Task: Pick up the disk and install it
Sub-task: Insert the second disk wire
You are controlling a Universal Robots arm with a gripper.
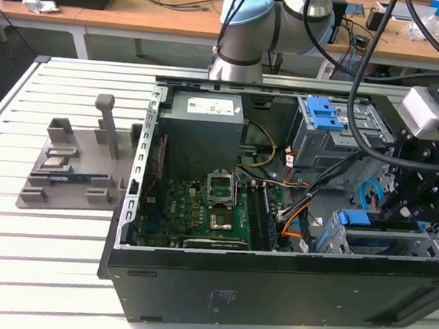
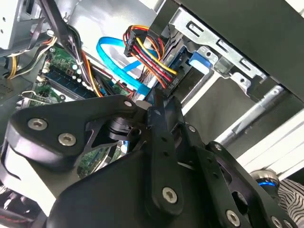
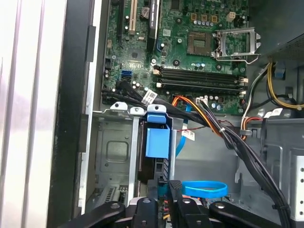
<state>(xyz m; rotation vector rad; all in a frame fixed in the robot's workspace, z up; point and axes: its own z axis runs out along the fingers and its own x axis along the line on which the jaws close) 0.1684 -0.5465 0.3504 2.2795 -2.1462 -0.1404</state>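
Slatted white table (image 1: pixel 57 258) carries the open PC case (image 1: pixel 270 284); I see the gripper (image 1: pixel 400 207) over the drive cage (image 1: pixel 385 244) at the case's corner, beside the motherboard (image 1: pixel 200 209); the disk (image 3: pixel 156 142) sits slotted in that cage, blue carrier end up; gripper fingers look slightly open, holding nothing.

White slatted table (image 1: pixel 44 234), wooden desks (image 1: pixel 125 14) behind, cluttered with cables.

No print legible. White label on grey power-supply box (image 1: pixel 207 106) carries dark marks, perhaps barcode, too small to read. Small white tags on cables (image 3: pixel 150 96) likewise unreadable.
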